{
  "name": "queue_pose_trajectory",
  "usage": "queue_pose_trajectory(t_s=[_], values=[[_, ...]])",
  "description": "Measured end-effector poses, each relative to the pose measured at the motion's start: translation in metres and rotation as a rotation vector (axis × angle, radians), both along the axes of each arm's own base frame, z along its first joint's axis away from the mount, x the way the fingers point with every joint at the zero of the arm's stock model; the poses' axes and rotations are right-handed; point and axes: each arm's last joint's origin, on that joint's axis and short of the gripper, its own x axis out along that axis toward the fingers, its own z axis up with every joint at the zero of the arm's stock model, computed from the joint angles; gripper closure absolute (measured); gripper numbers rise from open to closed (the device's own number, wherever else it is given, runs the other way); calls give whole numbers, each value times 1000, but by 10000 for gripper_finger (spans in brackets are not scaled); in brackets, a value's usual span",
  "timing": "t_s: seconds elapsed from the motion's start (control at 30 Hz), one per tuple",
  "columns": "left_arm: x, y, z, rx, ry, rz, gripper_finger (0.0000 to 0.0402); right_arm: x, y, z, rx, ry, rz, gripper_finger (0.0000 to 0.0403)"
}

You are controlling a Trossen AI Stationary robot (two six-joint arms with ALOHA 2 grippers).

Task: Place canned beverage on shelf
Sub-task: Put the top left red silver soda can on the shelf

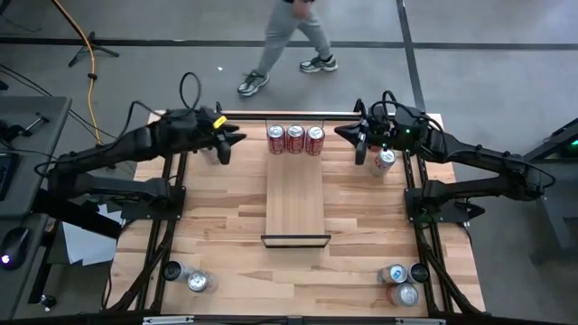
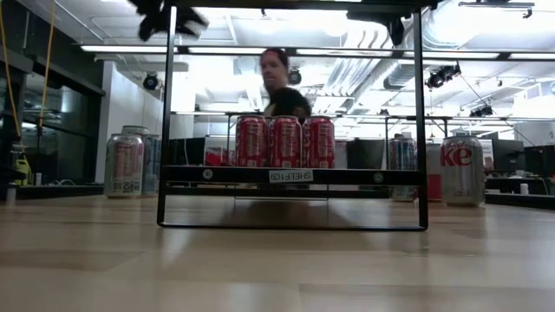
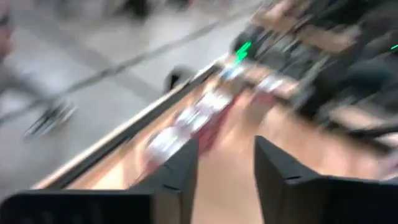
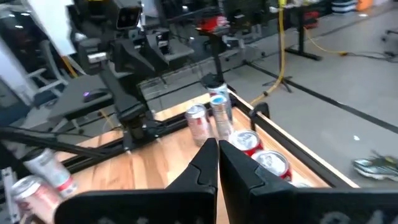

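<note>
The shelf (image 1: 295, 203) is a long light-wood panel in the middle of the table, raised on a black frame (image 2: 165, 121). Three red cans (image 1: 294, 139) stand side by side on its far end, bases on the panel (image 2: 284, 141). My left gripper (image 1: 237, 138) hovers to the left of the cans, high above the table. Its fingers are open in the blurred left wrist view (image 3: 227, 180), with nothing between them. My right gripper (image 1: 348, 134) hovers to the right of the cans, shut and empty (image 4: 217, 165).
A silver can (image 1: 212, 153) stands under the left arm and another can (image 1: 385, 161) under the right arm. More cans stand at the near-left corner (image 1: 197, 281) and the near-right corner (image 1: 402, 284). A person (image 1: 289, 41) walks beyond the far edge.
</note>
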Motion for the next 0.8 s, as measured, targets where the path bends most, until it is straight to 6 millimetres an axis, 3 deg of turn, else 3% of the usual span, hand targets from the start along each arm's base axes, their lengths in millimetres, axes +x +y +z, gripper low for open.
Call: queue_pose_trajectory(t_s=[0.13, 0.23, 0.4, 0.53, 0.8], values=[[-12, 11, -6, -96, 152, 179, 207, -1, 0, -3, 8, 33, -16, 402], [-21, 19, -24, -204, 310, 291, 156, -1, -1, -6, 12, 60, -40, 402], [-34, 33, -45, -328, 517, 522, 95, -2, -1, -9, 22, 88, -74, 402], [-35, 48, -52, -344, 565, 646, 72, -3, -2, -9, 19, 93, -94, 402], [-33, 71, -80, -543, 574, 689, 68, -3, -2, -11, 27, 110, -95, 402]])
